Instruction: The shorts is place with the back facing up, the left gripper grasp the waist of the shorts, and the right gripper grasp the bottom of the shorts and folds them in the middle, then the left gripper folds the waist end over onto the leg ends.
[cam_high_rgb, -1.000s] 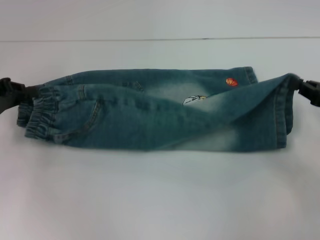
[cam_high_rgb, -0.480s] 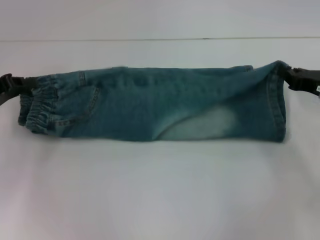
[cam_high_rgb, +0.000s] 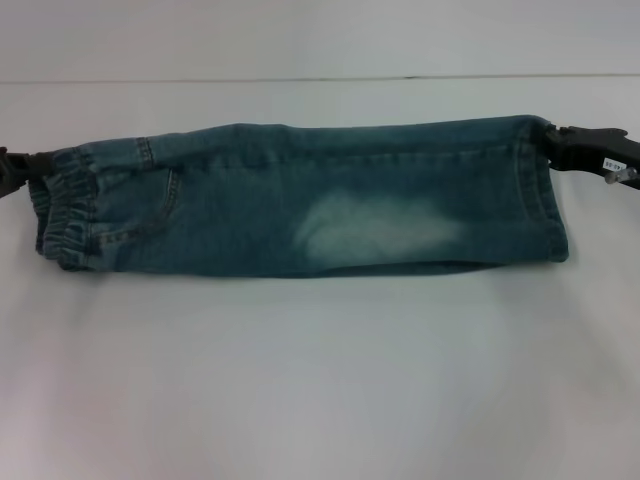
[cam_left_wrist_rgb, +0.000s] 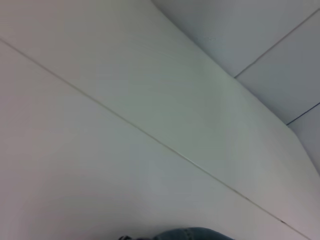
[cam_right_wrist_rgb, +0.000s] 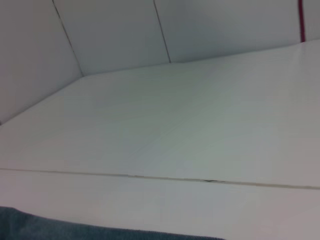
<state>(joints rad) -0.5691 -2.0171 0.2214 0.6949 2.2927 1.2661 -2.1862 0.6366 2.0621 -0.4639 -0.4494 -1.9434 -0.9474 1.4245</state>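
Between the left gripper (cam_high_rgb: 22, 166) and right gripper (cam_high_rgb: 560, 150), the faded blue-green denim shorts (cam_high_rgb: 300, 200) are now folded lengthwise, their far edge still held above the white tabletop (cam_high_rgb: 320, 380); the raised flap and cartoon patch are gone. Each gripper is clamped on its end: puckered waist (cam_high_rgb: 62, 215) left, stitched hems (cam_high_rgb: 540, 190) right. A small label on the right gripper is unreadable.

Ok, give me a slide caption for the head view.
Denim shorts folded lengthwise on white table, left gripper at the waist, right gripper at the leg ends.
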